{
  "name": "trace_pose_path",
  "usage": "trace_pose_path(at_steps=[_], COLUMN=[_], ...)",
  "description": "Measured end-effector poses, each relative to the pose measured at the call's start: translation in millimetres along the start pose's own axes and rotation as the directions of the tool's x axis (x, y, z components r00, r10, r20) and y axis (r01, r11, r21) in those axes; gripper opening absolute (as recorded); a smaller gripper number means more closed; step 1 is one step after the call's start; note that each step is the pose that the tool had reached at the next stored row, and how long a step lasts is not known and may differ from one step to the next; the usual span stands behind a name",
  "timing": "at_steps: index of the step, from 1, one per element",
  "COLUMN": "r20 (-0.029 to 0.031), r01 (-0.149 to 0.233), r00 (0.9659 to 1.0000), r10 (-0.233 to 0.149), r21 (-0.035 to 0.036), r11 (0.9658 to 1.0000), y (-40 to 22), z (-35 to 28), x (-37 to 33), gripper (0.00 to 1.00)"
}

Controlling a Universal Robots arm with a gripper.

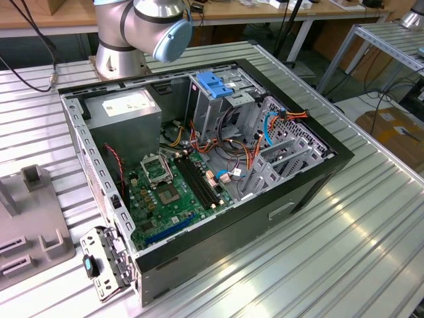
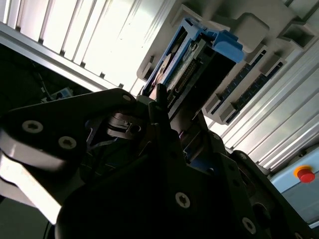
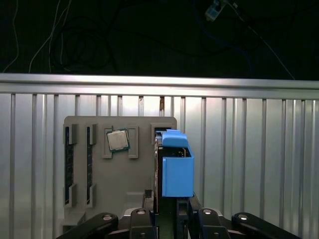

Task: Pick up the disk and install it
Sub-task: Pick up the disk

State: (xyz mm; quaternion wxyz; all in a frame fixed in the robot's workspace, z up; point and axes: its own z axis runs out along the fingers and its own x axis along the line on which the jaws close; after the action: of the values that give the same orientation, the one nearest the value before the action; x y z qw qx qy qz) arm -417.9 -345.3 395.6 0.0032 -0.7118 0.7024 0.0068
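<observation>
tool (image 3: 169,211) holding the upright disk (image 3: 175,167) above grey holder (image 3: 117,184)

Case (image 1: 265,222) open on top. Cables (image 1: 246,158) crowd the drive cage (image 1: 202,111) on the exterior view's right; power supply (image 1: 126,111) sits close on the exterior view's left.

- The disk (image 3: 177,172) is framed in bright blue; its narrow metal edge is seen as silver-grey.
- The holder tray (image 3: 119,199) is coloured a plain light grey.
- The chip (image 3: 117,140) is shown silver with a green border.
- The table (image 1: 344,252) is silver, patterned with parallel ribs.
- The computer case (image 1: 318,173) is painted black outside.
- The motherboard (image 1: 165,199) is coloured green, with black slots and one blue slot.
- The cables (image 1: 291,114) are coloured orange, red and yellow.
- The gripper (image 3: 172,211) is coloured black, with silver screw heads.
- The button (image 2: 304,174) is coloured red.
</observation>
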Motion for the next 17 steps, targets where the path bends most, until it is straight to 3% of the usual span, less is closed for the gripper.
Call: trace_pose_path(at_steps=[13, 17], r20=[0.0, 0.0], r01=[0.0, 0.0], r00=[1.0, 1.0], r10=[0.0, 0.0], r21=[-0.0002, -0.0001], r11=[1.0, 1.0], y=[0.0, 0.0], z=[-1.4, -5.5], x=[0.0, -0.1], gripper=[0.35, 0.35])
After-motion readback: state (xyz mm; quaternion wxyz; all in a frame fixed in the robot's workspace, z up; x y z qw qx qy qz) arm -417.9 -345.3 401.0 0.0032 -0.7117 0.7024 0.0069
